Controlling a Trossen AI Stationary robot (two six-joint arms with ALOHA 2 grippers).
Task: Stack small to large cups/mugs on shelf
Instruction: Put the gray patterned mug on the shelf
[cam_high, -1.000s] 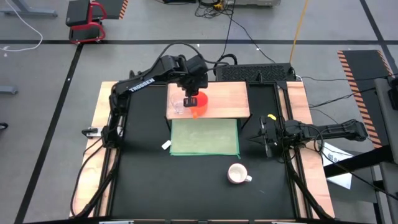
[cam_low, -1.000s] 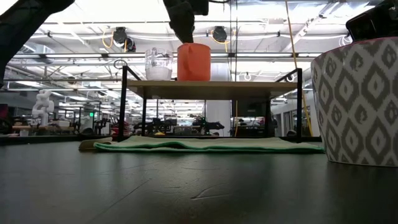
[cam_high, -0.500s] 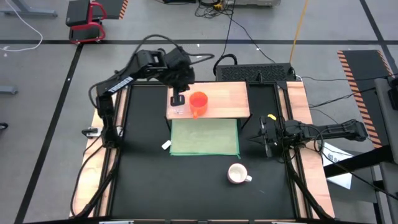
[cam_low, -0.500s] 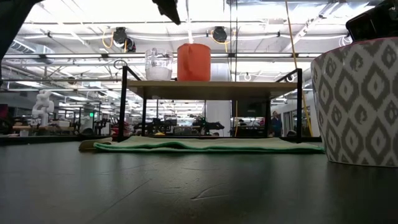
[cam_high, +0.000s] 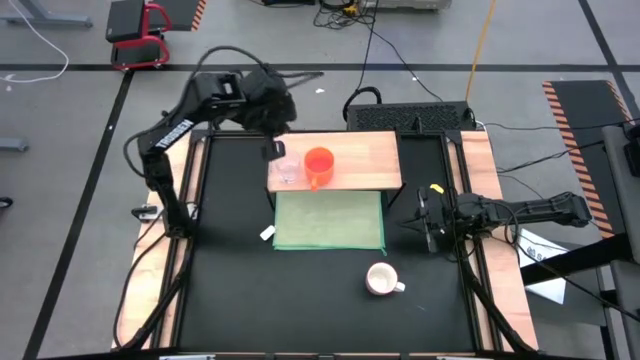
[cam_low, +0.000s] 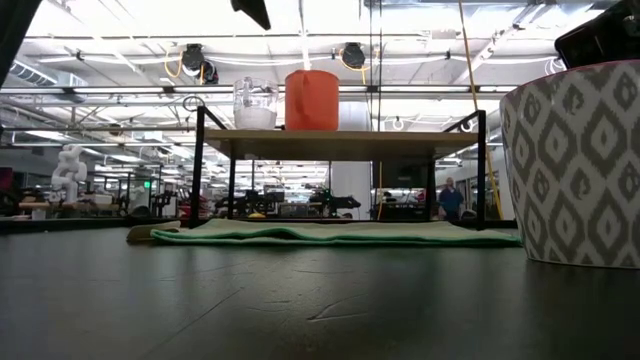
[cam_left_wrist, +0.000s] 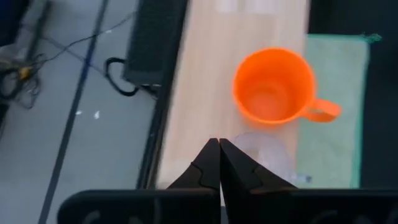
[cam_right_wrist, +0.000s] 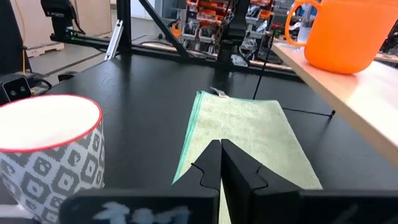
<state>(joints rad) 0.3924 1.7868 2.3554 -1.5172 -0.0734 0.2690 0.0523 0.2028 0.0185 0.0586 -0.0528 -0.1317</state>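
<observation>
In the high view the clear cup (cam_high: 287, 170) and orange mug (cam_high: 319, 165) stand side by side on the shelf (cam_high: 365, 160) at upper centre, the white mug (cam_high: 382, 279) sits lower right on the table (cam_high: 240, 290), the left gripper (cam_high: 274, 150), fingers together, hangs above the shelf's left end, and the right gripper (cam_high: 423, 218), fingers together, waits at right.

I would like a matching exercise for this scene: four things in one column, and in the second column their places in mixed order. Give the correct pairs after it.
Things:
1. orange mug
2. clear cup
3. white mug
4. green mat

Places:
A. on the black table, in front of the mat
B. on the shelf, at its left end
C. flat on the table, in front of the shelf
D. on the shelf, right of the clear cup

Pairs: 1-D, 2-B, 3-A, 4-C
</observation>
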